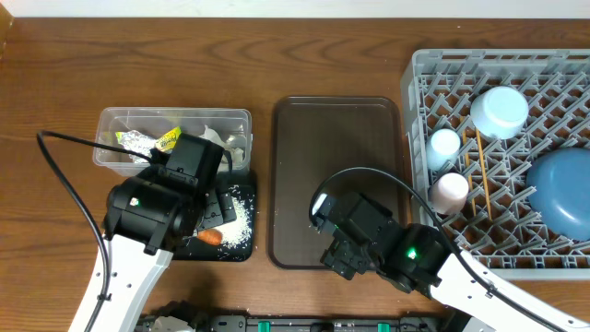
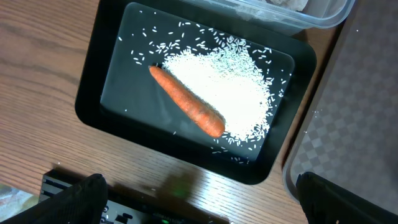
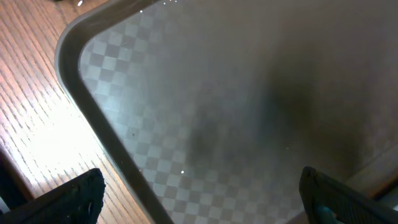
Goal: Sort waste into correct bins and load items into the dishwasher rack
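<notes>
1. While reading the left gripper (image 2: pixel 199 202), note fingers spread wide, nothing held, hovering over the black tray (image 2: pixel 121 93).
2. Same for the right gripper (image 3: pixel 205 199): wide open, empty, above the brown serving tray (image 3: pixel 217 93).
3. Find the carrot (image 2: pixel 186 101) lying diagonally in the black tray, partly on the rice (image 2: pixel 233 78); probably firm, light, smooth, tapered. Pinch across the thick middle.
4. Treat rice as loose, prone to scatter.
5. Mind the clear tub (image 1: pixel 175 116) just beyond, holding tissues (image 1: pixel 217 136) and wrapper (image 1: pixel 152 140); dishwasher rack (image 1: pixel 553 69) well apart, loaded.
</notes>
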Tool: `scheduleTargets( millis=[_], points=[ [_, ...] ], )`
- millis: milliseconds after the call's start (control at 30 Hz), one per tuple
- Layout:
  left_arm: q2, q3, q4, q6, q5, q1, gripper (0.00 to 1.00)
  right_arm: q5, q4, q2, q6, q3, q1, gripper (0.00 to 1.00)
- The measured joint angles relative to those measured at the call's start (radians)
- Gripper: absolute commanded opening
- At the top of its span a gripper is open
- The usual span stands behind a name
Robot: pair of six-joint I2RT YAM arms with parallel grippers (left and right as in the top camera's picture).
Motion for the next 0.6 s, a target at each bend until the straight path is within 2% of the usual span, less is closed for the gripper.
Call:
scheduleTargets(
  millis=[233, 600],
  points=[
    [0.000, 0.000, 0.000, 0.000, 0.000, 0.000, 1.00, 0.013, 0.069, 0.000, -0.001, 0.000, 0.000, 0.99],
    [0.000, 0.000, 0.000, 0.000, 0.000, 0.000, 1.00, 0.022, 0.504, -0.021, -0.008, 0.000, 0.000, 0.99]
  ],
)
